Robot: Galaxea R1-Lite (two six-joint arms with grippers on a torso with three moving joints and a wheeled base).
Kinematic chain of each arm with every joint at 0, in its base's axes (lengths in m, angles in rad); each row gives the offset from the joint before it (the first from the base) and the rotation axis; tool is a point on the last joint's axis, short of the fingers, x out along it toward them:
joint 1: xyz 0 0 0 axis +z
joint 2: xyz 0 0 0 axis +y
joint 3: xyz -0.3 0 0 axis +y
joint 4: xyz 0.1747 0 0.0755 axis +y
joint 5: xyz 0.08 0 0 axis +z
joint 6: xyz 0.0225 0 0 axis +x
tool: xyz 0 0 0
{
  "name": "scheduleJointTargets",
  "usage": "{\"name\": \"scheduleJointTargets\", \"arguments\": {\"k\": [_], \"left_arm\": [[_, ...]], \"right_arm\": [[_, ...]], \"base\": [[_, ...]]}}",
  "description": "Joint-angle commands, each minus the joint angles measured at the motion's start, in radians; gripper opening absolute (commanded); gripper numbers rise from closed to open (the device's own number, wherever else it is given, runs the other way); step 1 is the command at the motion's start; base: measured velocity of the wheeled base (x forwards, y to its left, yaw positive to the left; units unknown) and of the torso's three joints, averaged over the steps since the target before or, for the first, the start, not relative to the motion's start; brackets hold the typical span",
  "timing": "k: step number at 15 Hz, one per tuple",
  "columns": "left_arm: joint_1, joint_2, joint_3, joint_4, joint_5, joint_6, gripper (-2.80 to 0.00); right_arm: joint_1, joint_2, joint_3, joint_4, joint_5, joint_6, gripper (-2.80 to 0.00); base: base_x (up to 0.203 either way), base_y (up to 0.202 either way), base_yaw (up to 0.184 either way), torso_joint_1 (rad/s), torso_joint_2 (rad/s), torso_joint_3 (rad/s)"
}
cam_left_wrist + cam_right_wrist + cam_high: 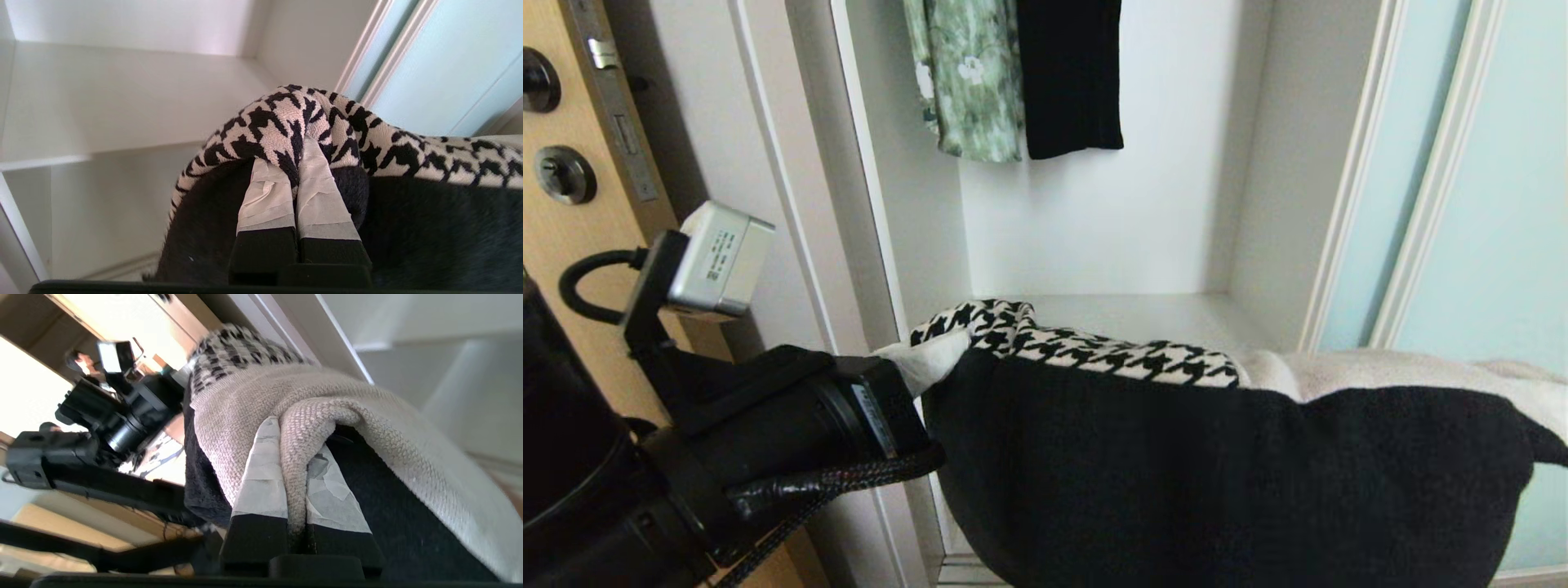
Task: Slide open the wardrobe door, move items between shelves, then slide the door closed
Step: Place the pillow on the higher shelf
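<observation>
The houndstooth cushion [1094, 347] hangs in front of the open wardrobe with its charcoal back [1217, 482] toward me. My left gripper [931, 359] is shut on its left corner; in the left wrist view the taped fingers [265, 192] pinch a fold of the patterned fabric [278, 126]. The cushion's front is cream on the right. My right gripper [294, 433] is shut on a fold of the cream part [327, 400]; it is hidden in the head view. A white shelf [1143, 314] lies just beyond the cushion. The sliding wardrobe door [1494, 212] stands pushed to the right.
A green floral garment [968, 82] and a black garment [1070, 73] hang above the shelf. An oak door [572, 245] with dark fittings stands at the left, close behind my left arm. The wardrobe's white side walls bound the compartment.
</observation>
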Motion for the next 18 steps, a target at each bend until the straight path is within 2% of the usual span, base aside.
{"name": "scheduleJointTargets", "arguments": {"k": [1,4,7,11,18], "left_arm": [[0.02,0.027,-0.056,-0.005,0.0,0.003,-2.8],[0.088,0.111,-0.184,-0.005,-0.004,0.03,-2.8],[0.172,0.19,-0.264,-0.009,-0.054,0.031,-2.8],[0.28,0.355,-0.416,-0.03,-0.064,0.025,-2.8],[0.416,0.7,-0.817,-0.079,-0.066,0.03,-2.8]], "right_arm": [[0.0,0.094,-0.072,0.001,0.002,0.002,-2.8],[-0.007,0.231,-0.216,0.0,-0.015,-0.006,-2.8],[-0.01,0.386,-0.365,-0.012,-0.034,-0.014,-2.8],[-0.025,0.598,-0.57,-0.057,-0.038,-0.025,-2.8],[-0.075,1.002,-1.005,-0.121,-0.039,-0.025,-2.8]], "base": [[0.0,0.0,0.0,0.0,0.0,0.0],[0.0,0.0,0.0,0.0,0.0,0.0],[0.0,0.0,0.0,0.0,0.0,0.0],[0.0,0.0,0.0,0.0,0.0,0.0],[0.0,0.0,0.0,0.0,0.0,0.0]]}}
